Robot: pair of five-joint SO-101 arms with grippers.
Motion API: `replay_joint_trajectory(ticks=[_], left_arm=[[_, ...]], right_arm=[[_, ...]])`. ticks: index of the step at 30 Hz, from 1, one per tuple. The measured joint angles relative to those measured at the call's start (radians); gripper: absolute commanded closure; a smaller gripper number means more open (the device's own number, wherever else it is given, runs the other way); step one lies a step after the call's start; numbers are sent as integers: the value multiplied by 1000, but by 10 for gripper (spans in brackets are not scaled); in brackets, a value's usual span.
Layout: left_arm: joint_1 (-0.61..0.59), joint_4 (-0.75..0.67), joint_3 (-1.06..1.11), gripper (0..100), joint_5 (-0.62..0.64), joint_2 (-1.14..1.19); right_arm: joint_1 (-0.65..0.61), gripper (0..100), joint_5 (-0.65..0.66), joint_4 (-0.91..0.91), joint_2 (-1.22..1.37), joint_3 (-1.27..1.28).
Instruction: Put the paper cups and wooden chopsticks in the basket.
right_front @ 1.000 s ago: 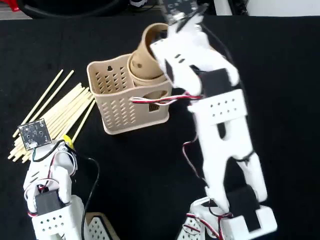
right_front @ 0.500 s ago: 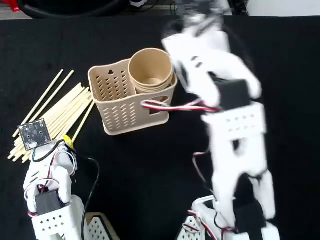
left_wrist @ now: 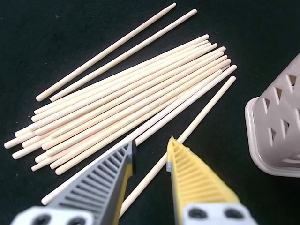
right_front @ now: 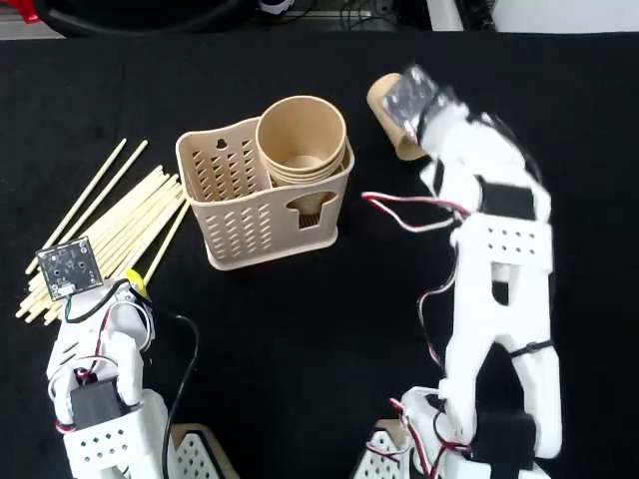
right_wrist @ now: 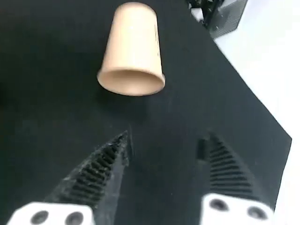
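Observation:
A beige perforated basket (right_front: pixel 250 215) stands mid-table with a stack of paper cups (right_front: pixel 301 138) upright in its right end. Another paper cup (right_front: pixel 384 112) lies on its side right of the basket, partly under the right arm's wrist. In the right wrist view that cup (right_wrist: pixel 132 51) lies just ahead of my right gripper (right_wrist: pixel 164 140), which is open and empty. A pile of wooden chopsticks (right_front: pixel 112 228) lies left of the basket. My left gripper (left_wrist: pixel 151 149) hovers open over the chopsticks (left_wrist: pixel 126 103), with one stick running under the gap between its fingers.
The basket's corner (left_wrist: pixel 276 126) sits close beside the chopstick pile. Black cloth covers the table, with open space in front of the basket. The table's far right edge (right_wrist: pixel 253 93) runs near the lying cup.
The right arm has left the cup stack, which dropped from tilted to upright in the basket, and swung right to the lying cup. The left arm has kept still.

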Motion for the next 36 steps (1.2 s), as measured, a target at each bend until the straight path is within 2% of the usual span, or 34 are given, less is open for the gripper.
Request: replay_joint_trajectory(ticks=[5, 11, 22, 24, 28, 31, 33, 36], left_arm=[[0, 0, 0, 873, 0, 0], [0, 0, 0, 873, 0, 0], [0, 0, 0, 873, 0, 0], [0, 0, 0, 873, 0, 0], [14, 0, 0, 873, 0, 0], [31, 0, 0, 873, 0, 0], [31, 0, 0, 873, 0, 0], [31, 0, 0, 873, 0, 0]], right_arm=[[17, 695, 44, -322, 40, 193], [20, 714, 51, -516, 311, 123], [-18, 727, 14, -583, 752, -235], [-17, 776, -6, -583, 807, -288], [-14, 982, -117, -583, 816, -327], [-9, 966, -203, -580, 801, -330], [2, 989, -255, -554, 764, -330], [2, 986, -284, -491, 712, -330]])
